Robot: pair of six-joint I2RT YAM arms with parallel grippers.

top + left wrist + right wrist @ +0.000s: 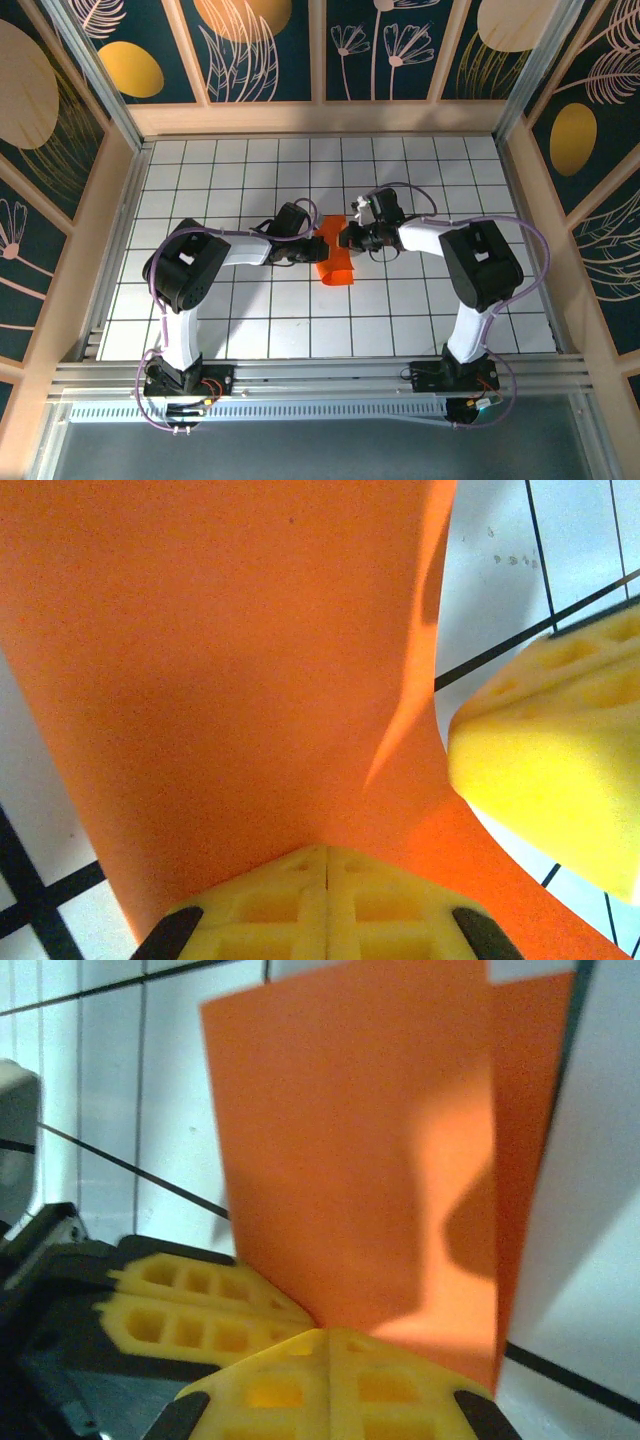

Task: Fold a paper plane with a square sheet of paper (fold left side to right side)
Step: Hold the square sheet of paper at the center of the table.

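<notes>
The paper (336, 262) is at mid-bench, between the two arms, and seems to be partly lifted off the tiles. Both claws have hold of it. The left claw (328, 880) is fully closed, its yellow pads pressed together on the sheet's edge. The right claw (328, 1360) is closed the same way on the paper, just beside the left one.

From the wrist cameras the sheet bows upward away from the pads. In the right wrist view a second layer shows along one side, so it looks already doubled over.

This is thin, light stock. I judge it will flop under its own weight and take a crease wherever it is pinched. It may tear if the two claws pull against each other, and it will likely slide on the smooth tiles if only pushed. The best hold is at an edge or corner, close to the intended fold line, with both layers caught together.

The bench (200, 200) is white gridded tile. The patterned walls (270, 50) stand well apart from the work. The real obstruction is each claw to the other: they sit so near that either could knock its neighbour while moving the paper.
</notes>
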